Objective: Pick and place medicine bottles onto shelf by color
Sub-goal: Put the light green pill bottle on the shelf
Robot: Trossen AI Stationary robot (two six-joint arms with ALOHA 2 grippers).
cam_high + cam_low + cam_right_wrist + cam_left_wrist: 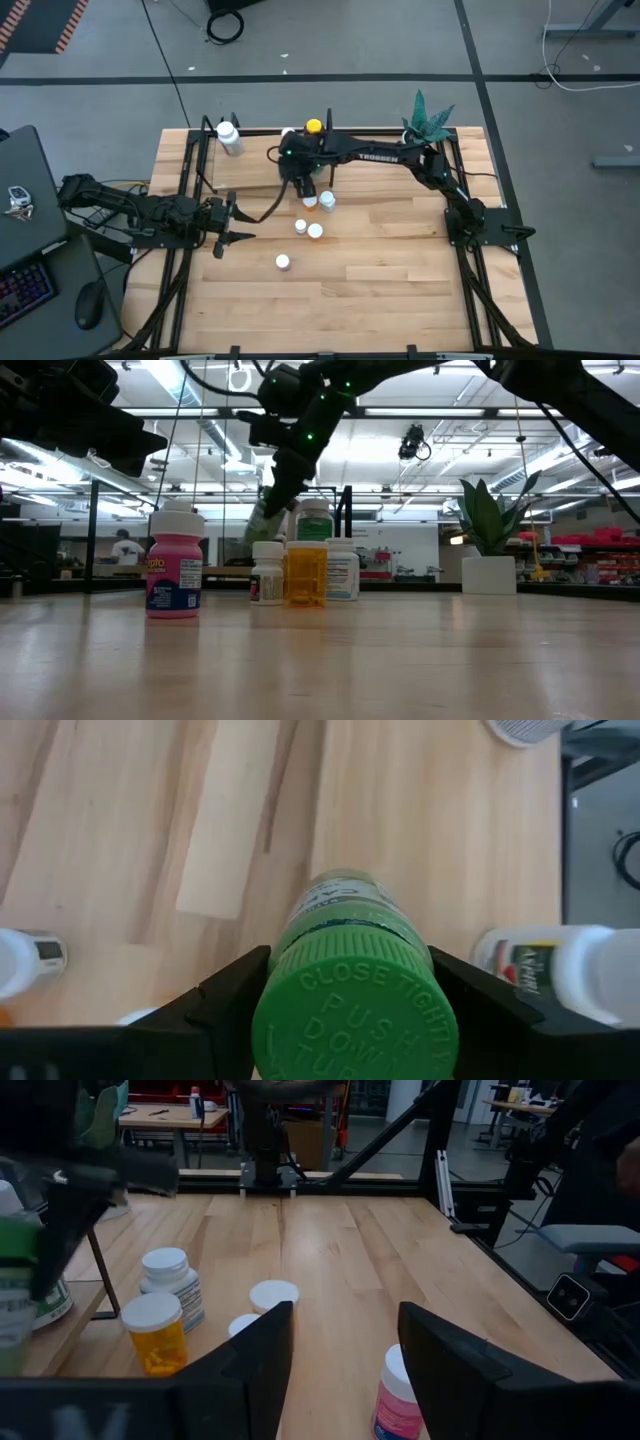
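My right gripper (345, 990) pinches the green bottle (352, 982) by its cap, held above the table near the shelf (250, 172). My left gripper (340, 1350) waits with fingers spread at the table's left side, just behind the pink bottle (400, 1398).
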